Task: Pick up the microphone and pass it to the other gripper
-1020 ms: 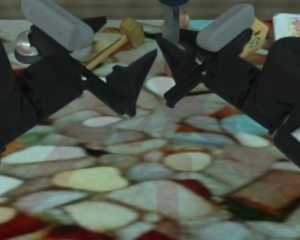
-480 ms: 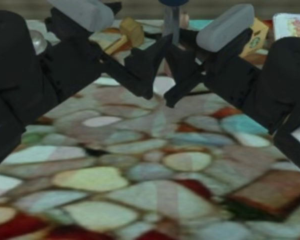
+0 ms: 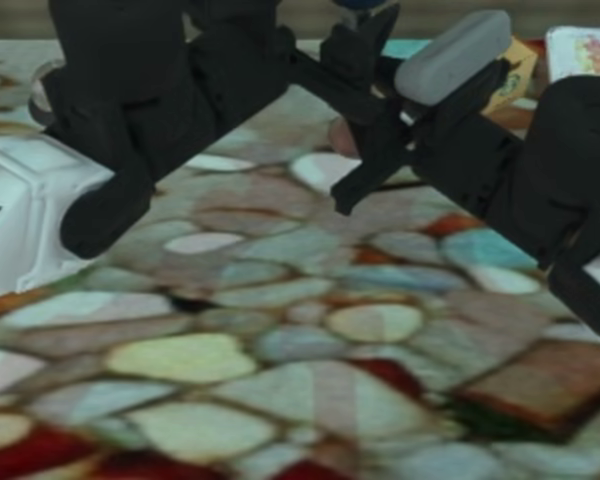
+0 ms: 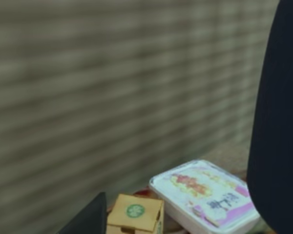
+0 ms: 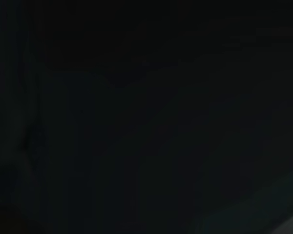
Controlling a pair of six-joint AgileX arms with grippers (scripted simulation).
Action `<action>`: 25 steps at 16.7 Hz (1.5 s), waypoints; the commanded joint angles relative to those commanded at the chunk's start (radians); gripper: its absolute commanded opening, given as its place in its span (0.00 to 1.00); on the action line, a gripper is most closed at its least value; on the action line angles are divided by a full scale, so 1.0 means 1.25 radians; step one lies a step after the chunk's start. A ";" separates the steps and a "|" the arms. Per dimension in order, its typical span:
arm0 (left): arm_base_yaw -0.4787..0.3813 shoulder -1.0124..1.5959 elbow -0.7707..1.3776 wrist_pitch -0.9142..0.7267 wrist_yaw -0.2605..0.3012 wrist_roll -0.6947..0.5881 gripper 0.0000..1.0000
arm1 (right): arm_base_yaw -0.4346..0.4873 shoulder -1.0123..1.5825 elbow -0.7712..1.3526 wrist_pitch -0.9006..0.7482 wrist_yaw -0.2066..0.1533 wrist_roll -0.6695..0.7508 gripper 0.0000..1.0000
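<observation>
Both pincers meet at the desk's [image 3: 280,400] far edge. Right pincer [image 3: 365,120] and left pincer [image 3: 355,55] crowd the mic [image 3: 352,4], only its navy head tip showing up top, so its axis can't be read. Neither grip is readable. Right wrist view is dark.

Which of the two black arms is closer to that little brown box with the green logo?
Right. Its grey wrist block overlaps the box at its edge; the left tool ends farther left, mid-table.

Top view looks down close over the desk [image 3: 280,380]; left wrist view faces the far-right wall; right wrist view is dark.
</observation>
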 joint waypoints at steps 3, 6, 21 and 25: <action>0.000 0.000 0.000 0.000 0.000 0.000 1.00 | 0.000 0.000 0.000 0.000 0.000 0.000 0.00; 0.000 0.000 0.000 0.000 0.000 0.000 0.77 | 0.000 0.000 0.000 0.000 0.000 0.000 0.00; 0.000 0.000 0.000 0.000 0.000 0.000 0.00 | 0.000 0.000 0.000 0.000 0.000 0.000 0.00; 0.000 0.000 0.000 0.000 0.000 0.000 0.00 | 0.000 0.000 0.000 0.000 0.000 0.000 0.00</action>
